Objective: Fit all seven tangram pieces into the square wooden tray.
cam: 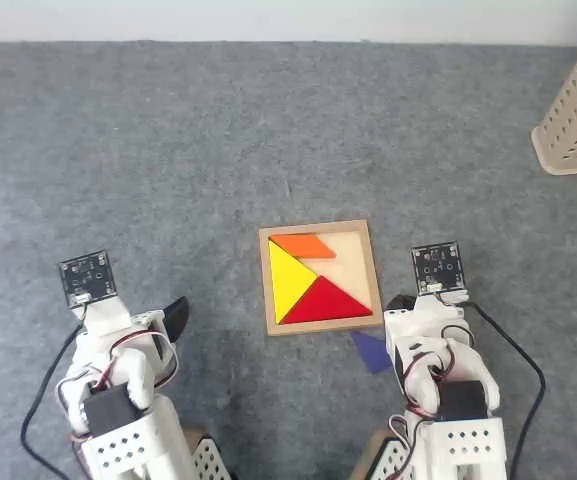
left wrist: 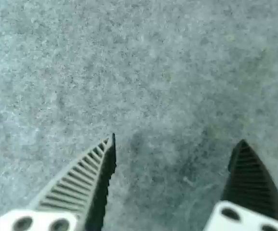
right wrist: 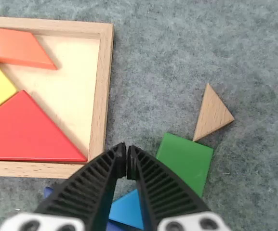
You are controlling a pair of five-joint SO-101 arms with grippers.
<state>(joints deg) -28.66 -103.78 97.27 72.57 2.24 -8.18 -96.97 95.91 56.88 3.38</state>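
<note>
Inside the square wooden tray lie three tangram pieces, four more at its five o'clock beside the right gripper, pressed together; left gripper spread.

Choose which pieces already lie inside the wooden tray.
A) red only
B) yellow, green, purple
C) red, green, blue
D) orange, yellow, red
D: the orange parallelogram, the yellow triangle and the red triangle lie inside the wooden tray, while the green square lies outside it.
</note>
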